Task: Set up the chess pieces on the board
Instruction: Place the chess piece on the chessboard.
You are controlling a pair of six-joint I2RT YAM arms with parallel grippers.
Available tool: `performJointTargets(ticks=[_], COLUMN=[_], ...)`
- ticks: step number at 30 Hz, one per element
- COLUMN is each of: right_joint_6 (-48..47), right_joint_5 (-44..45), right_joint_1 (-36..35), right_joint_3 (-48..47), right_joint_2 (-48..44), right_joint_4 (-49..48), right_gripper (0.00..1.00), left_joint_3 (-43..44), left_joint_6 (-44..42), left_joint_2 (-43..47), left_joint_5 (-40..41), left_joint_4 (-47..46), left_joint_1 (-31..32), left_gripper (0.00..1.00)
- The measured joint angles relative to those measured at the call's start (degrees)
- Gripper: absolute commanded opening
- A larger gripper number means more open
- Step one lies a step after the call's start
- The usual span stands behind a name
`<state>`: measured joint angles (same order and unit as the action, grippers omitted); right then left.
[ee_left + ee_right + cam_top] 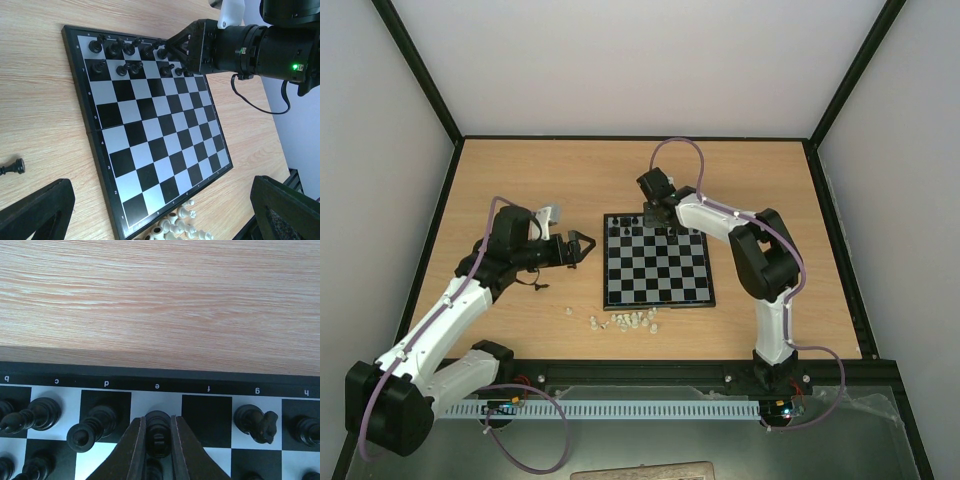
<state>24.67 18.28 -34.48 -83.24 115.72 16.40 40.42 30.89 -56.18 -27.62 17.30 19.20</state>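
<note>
The board (655,275) lies mid-table, its far two rows partly filled with black chess pieces (115,50). My right gripper (157,425) reaches over the far edge and is shut on one black piece (158,432), held upright over the pale "e" square of the back row, beside the vacant black "f" square (206,415). From above, this gripper (650,215) sits at the board's far rim. My left gripper (582,247) hovers just left of the board, open, with nothing between its fingers (35,210). One black piece (12,167) lies on its side on the table left of the board (150,145).
A cluster of whitish translucent chessmen (625,320) lies on the wood just off the board's near edge, also visible in the left wrist view as a heap of white chessmen (180,225). White walls with black frame bars enclose the table.
</note>
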Motion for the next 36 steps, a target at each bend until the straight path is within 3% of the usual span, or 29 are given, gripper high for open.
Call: performJointTargets(ticks=[9,25,30,36], right_joint_6=[-0.04,-0.02,-0.02,-0.09], right_joint_5=[-0.02,-0.11,-0.31,-0.92], right_joint_1=[-0.02,-0.04,-0.04,-0.02], right_joint_3=[0.28,0.26,0.26,0.26], right_joint_2=[-0.17,-0.17,-0.17,-0.15], right_joint_4=[0.0,-0.02,0.02,0.17], right_gripper=[0.13,0.14,0.19,0.09], left_joint_3=[0.0,0.0,0.0,0.0], left_joint_6=[0.26,0.42,0.42,0.44], left_joint_2=[-0.07,-0.63,-0.63,-0.63], left_joint_5=[-0.28,-0.46,-0.46,-0.48], left_joint_4=[-0.26,-0.35,-0.35,-0.35], left_joint_1=[0.0,0.0,0.0,0.0], left_gripper=[0.99,0.99,0.99,0.99])
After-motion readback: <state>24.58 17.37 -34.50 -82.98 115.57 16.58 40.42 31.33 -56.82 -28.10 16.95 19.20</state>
